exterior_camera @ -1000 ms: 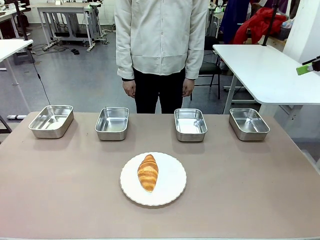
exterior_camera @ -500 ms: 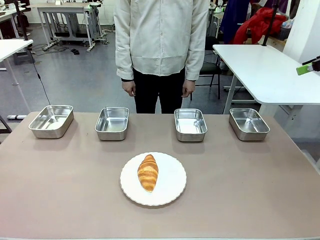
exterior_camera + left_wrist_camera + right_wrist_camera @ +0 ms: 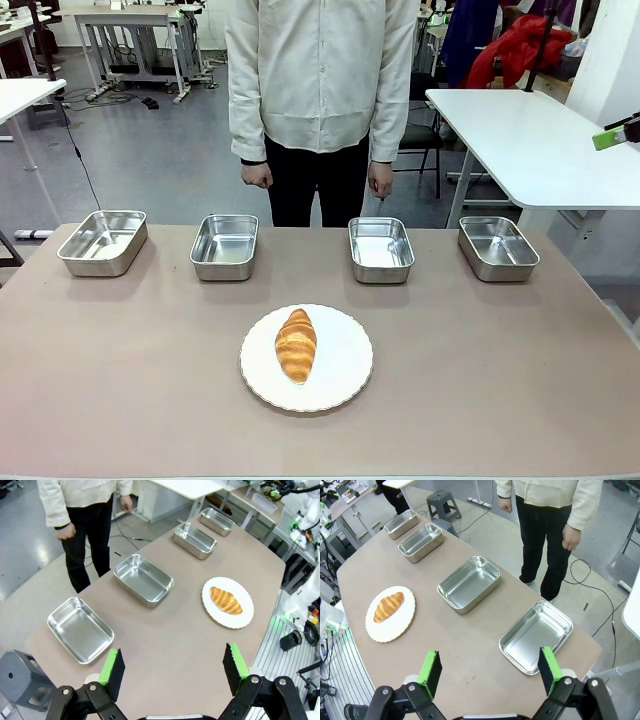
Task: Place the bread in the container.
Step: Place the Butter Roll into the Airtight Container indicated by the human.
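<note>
Since the earlier frames, the person's hands have stayed beside the hips, and the person has stayed in the same place. No displacement is observed for the bread, the plate or the containers.

The bread is located on the plate, slightly left of the plate's centre. Its long axis is directed from the near edge toward the far edge of the table. The plate is positioned midway between the left and right edges, closer to the near edge than to the far edge.

Four containers are arranged in a row along the far edge, apart from one another and well apart from the plate. The first container is set by the far left corner. The second container and third container flank the middle of the far edge. The fourth container is set toward the far right corner. Bare steel floors are shown in all four.

The left fingers are spread wide apart, with nothing gripped. They are held high by the left edge, well apart from the bread. The right fingers are likewise spread wide apart, with nothing gripped, and are held high by the right edge.

The person is positioned behind the far edge, with both hands clear of the table.
</note>
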`<control>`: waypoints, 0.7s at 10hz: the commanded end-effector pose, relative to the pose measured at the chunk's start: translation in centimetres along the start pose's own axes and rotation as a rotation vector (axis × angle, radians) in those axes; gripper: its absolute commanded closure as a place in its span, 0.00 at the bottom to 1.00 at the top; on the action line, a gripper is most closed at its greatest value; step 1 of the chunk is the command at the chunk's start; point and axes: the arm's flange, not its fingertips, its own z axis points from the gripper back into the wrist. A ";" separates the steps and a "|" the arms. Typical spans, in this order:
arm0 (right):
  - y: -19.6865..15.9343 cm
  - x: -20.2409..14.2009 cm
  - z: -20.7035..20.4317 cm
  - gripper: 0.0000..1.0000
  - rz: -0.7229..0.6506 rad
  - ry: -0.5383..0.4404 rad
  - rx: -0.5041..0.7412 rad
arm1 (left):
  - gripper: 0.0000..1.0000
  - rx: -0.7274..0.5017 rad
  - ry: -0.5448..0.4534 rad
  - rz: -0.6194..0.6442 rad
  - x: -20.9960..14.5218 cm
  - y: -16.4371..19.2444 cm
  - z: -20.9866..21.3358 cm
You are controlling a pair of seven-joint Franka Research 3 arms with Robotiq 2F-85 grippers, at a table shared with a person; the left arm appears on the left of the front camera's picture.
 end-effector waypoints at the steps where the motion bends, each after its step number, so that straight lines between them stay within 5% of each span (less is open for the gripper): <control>1: 0.0 0.1 -0.1 0.00 0.007 -0.018 0.006 | 0.00 -0.007 -0.010 -0.015 0.1 -0.2 0.1; 7: 0.0 0.1 -0.1 0.00 0.007 -0.018 0.006 | 0.00 -0.007 -0.010 -0.015 0.1 -0.2 0.1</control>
